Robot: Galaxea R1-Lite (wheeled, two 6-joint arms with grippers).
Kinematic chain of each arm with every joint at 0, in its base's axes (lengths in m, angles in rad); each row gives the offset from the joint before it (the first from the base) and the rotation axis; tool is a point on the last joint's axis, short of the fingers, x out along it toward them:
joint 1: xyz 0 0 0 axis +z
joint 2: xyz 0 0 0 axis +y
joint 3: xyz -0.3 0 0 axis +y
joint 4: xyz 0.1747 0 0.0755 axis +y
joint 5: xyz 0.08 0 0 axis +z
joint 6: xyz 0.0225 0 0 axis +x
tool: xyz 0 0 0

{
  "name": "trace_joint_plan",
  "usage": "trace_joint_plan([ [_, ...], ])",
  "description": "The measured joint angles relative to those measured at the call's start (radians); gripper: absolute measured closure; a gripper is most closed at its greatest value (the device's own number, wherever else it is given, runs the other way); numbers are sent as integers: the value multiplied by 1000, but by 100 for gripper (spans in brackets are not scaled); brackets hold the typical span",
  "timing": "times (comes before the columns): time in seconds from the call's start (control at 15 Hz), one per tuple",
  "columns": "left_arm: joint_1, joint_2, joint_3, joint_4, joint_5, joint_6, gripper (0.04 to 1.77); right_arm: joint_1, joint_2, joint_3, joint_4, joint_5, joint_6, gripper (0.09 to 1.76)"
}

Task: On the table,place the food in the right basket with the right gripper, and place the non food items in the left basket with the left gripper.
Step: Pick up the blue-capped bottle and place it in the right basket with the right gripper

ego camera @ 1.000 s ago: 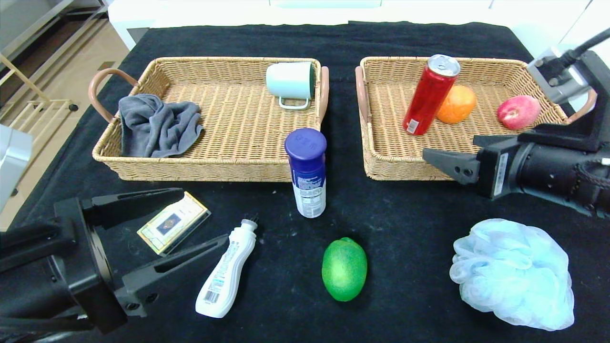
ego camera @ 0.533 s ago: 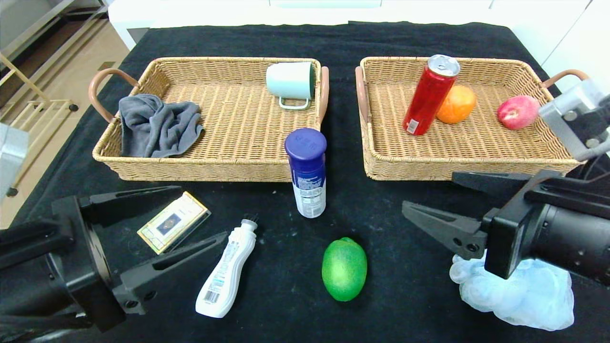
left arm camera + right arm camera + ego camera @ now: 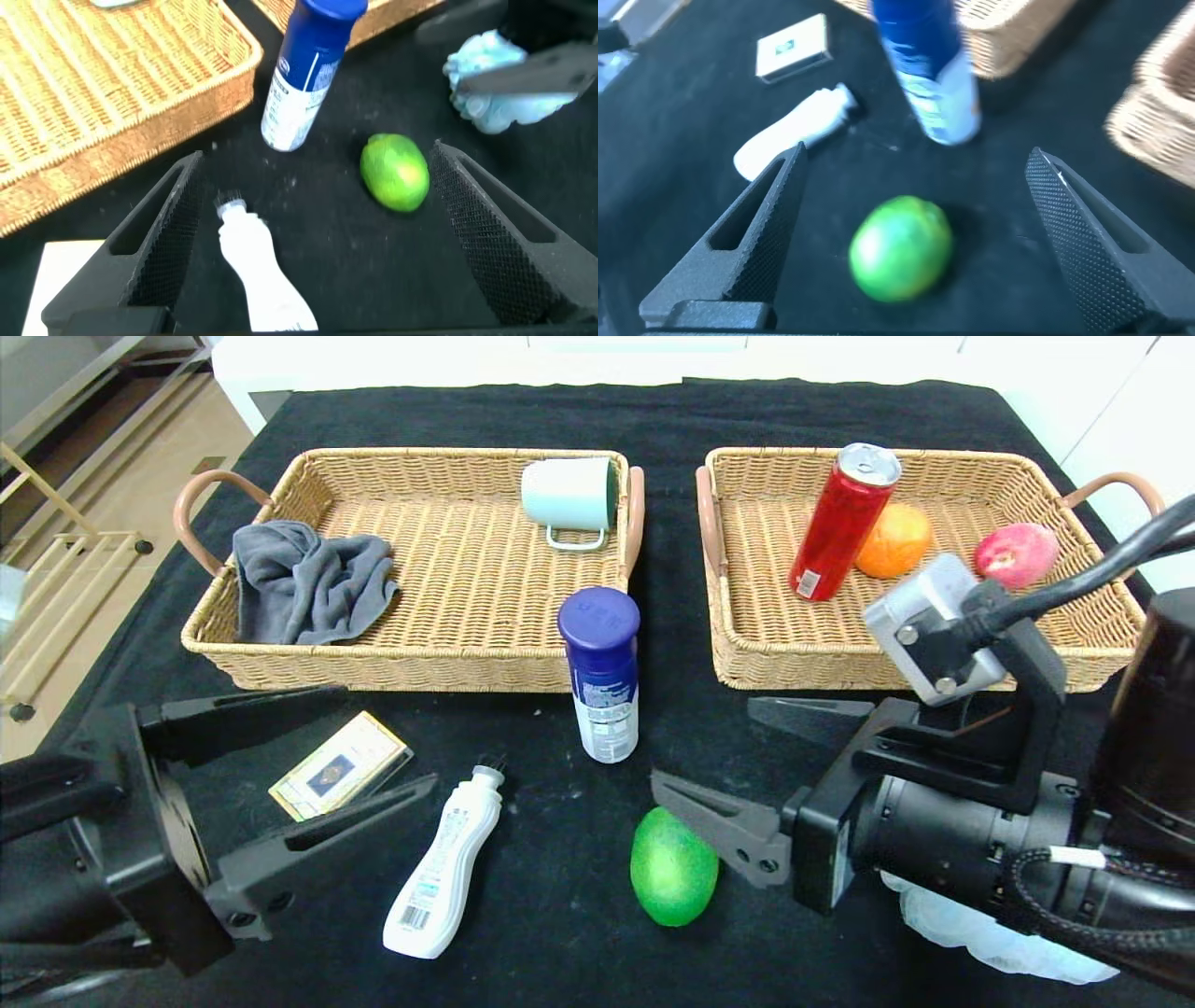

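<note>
Right hand (image 3: 738, 775) moved beside lime (image 3: 673, 866), open.

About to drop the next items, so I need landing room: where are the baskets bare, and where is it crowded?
Left basket: bare weave between the grey towel and the mint mug. Right basket: bare near half, in front of the red can, orange and peach. Crowded: the cloth in front, where the open right gripper flanks the lime.
</note>
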Motion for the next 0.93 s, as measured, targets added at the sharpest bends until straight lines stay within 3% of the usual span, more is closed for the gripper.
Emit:
trace_joint_plan([
  [0.2,-2,0,-20,1,-4,14,9,14,72,-21,-92,1,-9,15],
  [0.93,-1,-2,-29,1,-4,14,9,7,241,-193,-165,-63,-39,15],
])
